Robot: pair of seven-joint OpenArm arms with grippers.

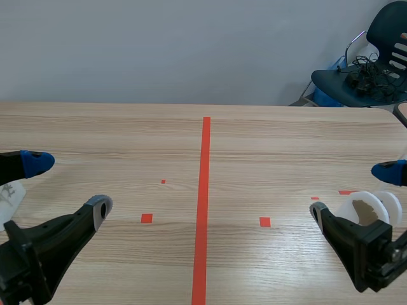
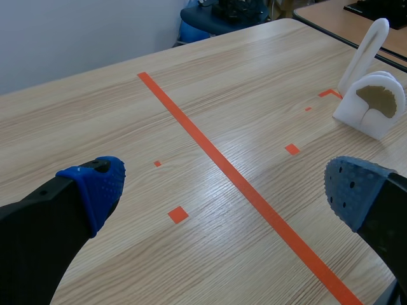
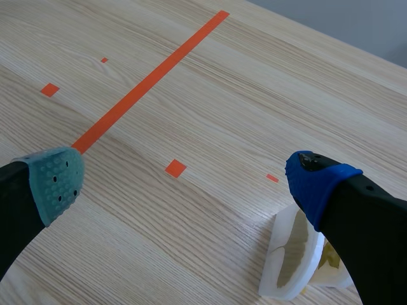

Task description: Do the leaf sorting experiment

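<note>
Both arms held raised at the near edge of the bench (image 1: 267, 140), one on each side.

Left hand (image 1: 68, 185): fingers wide apart, nothing between them. In its wrist cam the left hand (image 2: 222, 190) looks over bare wood, with the orange-red centre tape line (image 2: 241, 187) running diagonally through the gap. Both pads blue in that view.

Right hand (image 1: 351, 190): fingers also spread, gripping nothing. In its own cam the right hand (image 3: 184, 180) has one grey-green pad and one blue pad, with a small orange-red square mark (image 3: 175, 168) on the wood ahead of the gap.

Task item: a white leaf holder (image 1: 372, 204) of upright round white plates, standing on the right half of the bench, well right of the tape line (image 1: 205, 203). A tan leaf (image 2: 376, 98) shows against the front plate, fan-shaped as seen from the left wrist cam. From there the holder (image 2: 375, 114) also has a tall white loop piece standing up behind it. In the right wrist cam the holder (image 3: 289, 273) sits just beside and partly under the blue-padded finger (image 3: 318, 181), with the leaf (image 3: 294, 251) between two plates. I can't tell whether finger and holder touch.

A white item (image 1: 9, 194) sits by the left hand, mostly hidden behind the arm, so I can't identify it.

Past the far right corner of the bench is a dark chair (image 1: 389, 25) with a tangle of black cables (image 1: 365, 73) on its seat.
</note>
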